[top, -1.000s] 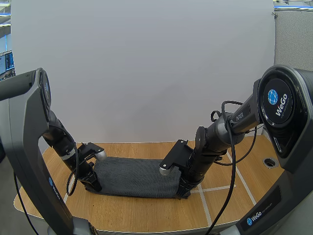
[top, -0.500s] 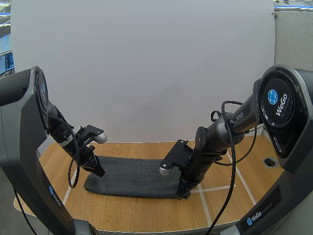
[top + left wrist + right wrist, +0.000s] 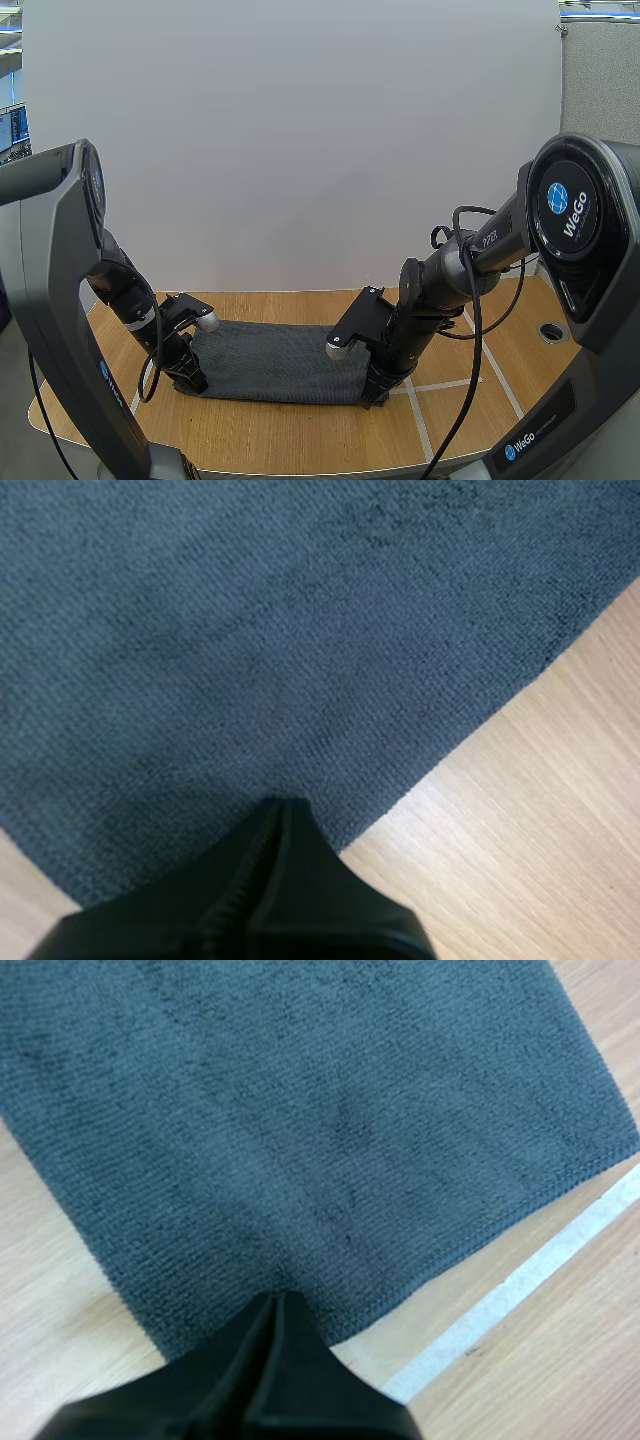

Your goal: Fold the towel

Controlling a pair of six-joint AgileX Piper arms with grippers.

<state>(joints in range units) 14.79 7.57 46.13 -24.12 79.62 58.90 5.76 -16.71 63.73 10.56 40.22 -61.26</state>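
While the left gripper (image 3: 283, 808) and right gripper (image 3: 278, 1300) are pressed shut at the ends of the grey towel (image 3: 278, 360), seemingly pinching nothing, it may be left behind.

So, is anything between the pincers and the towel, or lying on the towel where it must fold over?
Nothing visible does. The left pincer and the right pincer each sit right at an edge of the towel, and its upper side is bare.
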